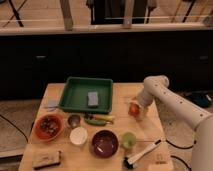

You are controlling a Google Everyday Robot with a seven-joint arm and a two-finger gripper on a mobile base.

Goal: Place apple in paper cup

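Starting at the front edge: a dish brush [142,154], a maroon bowl [105,143] and the white paper cup [78,135] just left of it. Farther back, on the right side of the worktop [122,93], sits the apple [133,109], with the hand [136,111] right at it, spread apart, not clamped as far as I can tell. The apple looks firm, smooth and rolly, so I'd pinch across its widest middle. The green tray [77,97] is behind.
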